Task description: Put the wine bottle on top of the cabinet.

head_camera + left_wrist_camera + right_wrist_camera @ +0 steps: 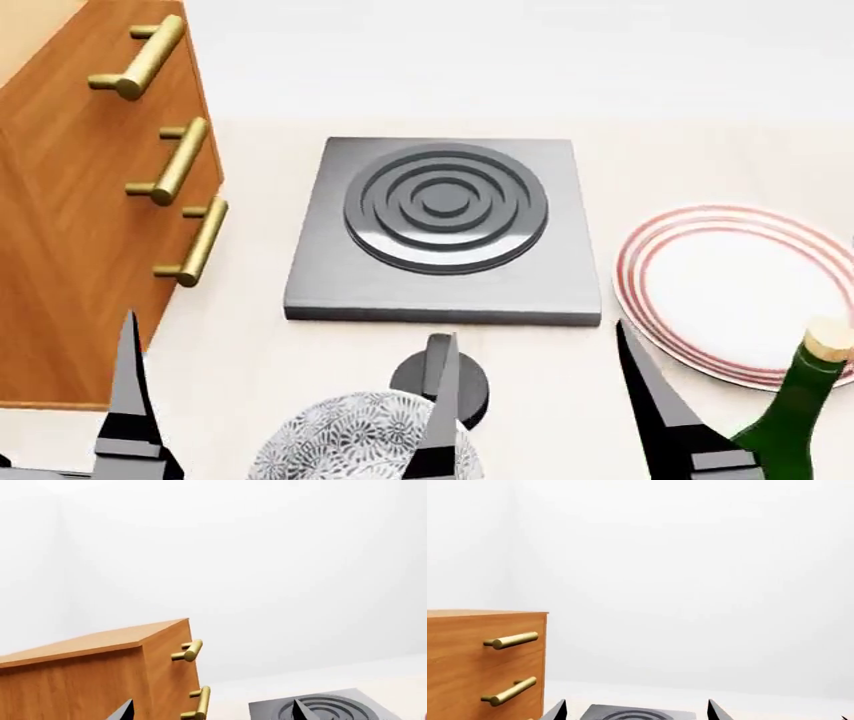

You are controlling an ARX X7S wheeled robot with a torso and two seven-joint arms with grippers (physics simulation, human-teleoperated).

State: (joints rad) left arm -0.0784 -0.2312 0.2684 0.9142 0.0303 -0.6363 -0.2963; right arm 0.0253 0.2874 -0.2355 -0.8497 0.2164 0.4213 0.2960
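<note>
Green glass, the wine bottle (798, 405) stands near-upright, cork tipped slightly right, beside the plate (727, 290) (far from the cabinet (80, 200)), seemingly outside both empty, spread grippers.

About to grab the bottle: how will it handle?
The bottle looks like smooth glass, so probably slippery and breakable. It is tall and slim, so a sideways nudge would likely tip it, perhaps onto the plate.
</note>
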